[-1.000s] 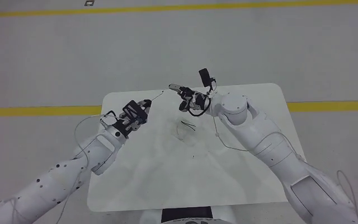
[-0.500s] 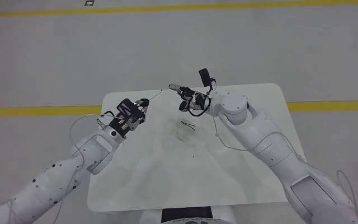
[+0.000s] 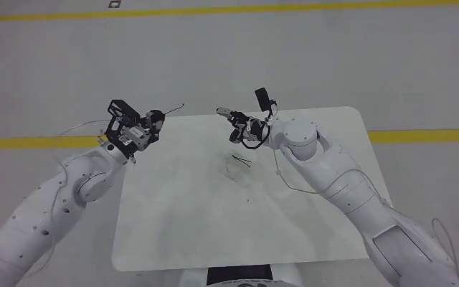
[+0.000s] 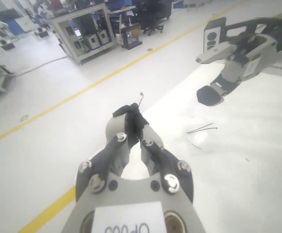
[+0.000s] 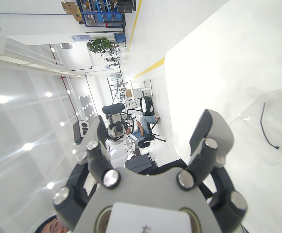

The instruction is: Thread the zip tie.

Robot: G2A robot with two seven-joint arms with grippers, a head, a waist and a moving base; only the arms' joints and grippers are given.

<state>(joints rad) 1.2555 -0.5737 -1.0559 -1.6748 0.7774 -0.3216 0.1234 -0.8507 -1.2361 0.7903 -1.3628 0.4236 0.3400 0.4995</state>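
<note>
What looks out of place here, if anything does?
The zip tie in the shut left gripper sticks out past the far edge of the table, apart from the open right gripper. Loose ties lie scattered mid-table.

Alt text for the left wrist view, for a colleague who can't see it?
The left gripper is shut on a thin black zip tie, its end poking out in front. Farther off, the right gripper hangs open over the white table, where loose ties lie.

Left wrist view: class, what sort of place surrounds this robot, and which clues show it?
Probably a robotics lab or industrial workshop hall: a yellow floor line marks out lanes, a metal-framed equipment rack stands on the floor, and office chairs stand behind it.
</note>
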